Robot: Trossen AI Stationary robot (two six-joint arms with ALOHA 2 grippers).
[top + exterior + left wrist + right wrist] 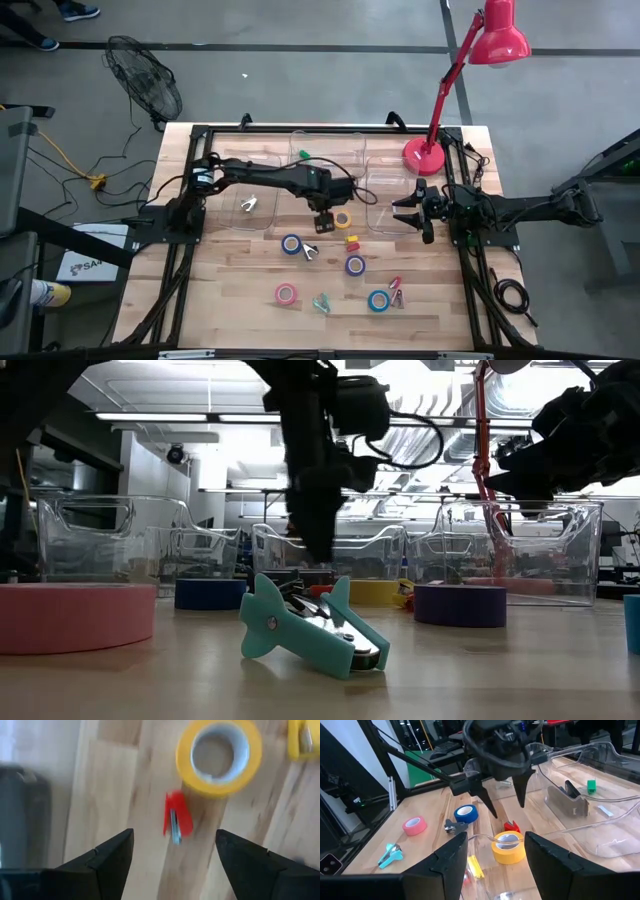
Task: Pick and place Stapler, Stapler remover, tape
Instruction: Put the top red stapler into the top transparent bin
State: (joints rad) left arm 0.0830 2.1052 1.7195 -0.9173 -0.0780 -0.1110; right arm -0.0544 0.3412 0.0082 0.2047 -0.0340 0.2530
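Observation:
My left gripper (322,224) hovers open at the table's middle, fingers pointing down, and touches nothing. In the left wrist view a small red staple remover (177,817) lies on the wood between its fingertips (174,832). The yellow tape roll (219,756) lies flat just beyond it. Blue (291,243), purple (355,265), pink (287,294) and teal-blue (378,300) rolls lie flat nearer the front edge. A teal staple remover (310,625) lies near the front. My right gripper (410,212) waits open at the right, off the table. I cannot make out the black stapler.
Clear plastic bins (328,150) stand along the table's far half; one holds a grey object (567,800) and a green piece (590,785). A red desk lamp (425,155) stands at the far right corner. More staple removers, yellow (352,243) and red (396,292), lie among the rolls.

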